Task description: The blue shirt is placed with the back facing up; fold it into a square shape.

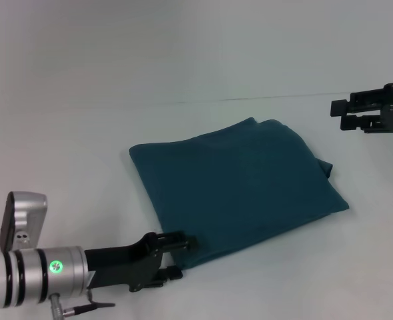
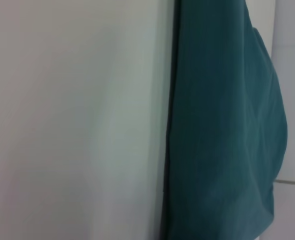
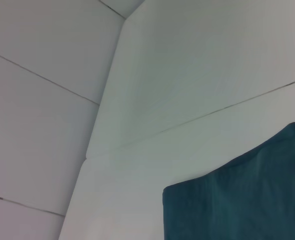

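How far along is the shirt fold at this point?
Nearly done, it seems. The blue shirt already lies folded into a compact, roughly square stack on the white table, no sleeves showing. The left tool sits at its near corner, with no cloth visibly lifted. The right tool hovers clear, far right. Only small tidying or withdrawal may remain.

The left arm is a silver-grey metal cylinder ringed with black bands, and a small round green light glows on its side. A boxy silver housing with rounded corners sits on top of it. A thin dark cable hangs below the wrist. The left gripper is matt black, an angular body ending in short blocky fingers. The right gripper is matt black too, built of stacked rectangular blocks with flat parallel fingers.
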Available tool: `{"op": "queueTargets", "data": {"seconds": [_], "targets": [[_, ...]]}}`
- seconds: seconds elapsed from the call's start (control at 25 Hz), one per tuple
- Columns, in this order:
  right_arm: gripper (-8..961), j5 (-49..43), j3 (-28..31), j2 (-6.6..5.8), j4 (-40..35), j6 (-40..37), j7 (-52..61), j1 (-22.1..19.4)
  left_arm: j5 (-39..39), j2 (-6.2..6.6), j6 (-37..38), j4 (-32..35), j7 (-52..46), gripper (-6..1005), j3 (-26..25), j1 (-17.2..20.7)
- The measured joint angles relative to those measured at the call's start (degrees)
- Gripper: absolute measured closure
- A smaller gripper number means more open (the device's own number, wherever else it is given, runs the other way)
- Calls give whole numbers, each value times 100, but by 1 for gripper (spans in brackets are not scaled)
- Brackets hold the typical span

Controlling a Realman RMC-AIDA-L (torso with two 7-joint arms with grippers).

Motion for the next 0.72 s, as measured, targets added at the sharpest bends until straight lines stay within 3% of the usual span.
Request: {"op": "queueTargets", "data": {"seconds": [0.36,0.72], "targets": [[414,0,9,-9,0,7,-15,-21,-5,-6,-138,-117,8,217,104,-126],[415,-1,9,-12,27,63,-15,-19,-12,9,181,-16,-68,217,62,30]]}}
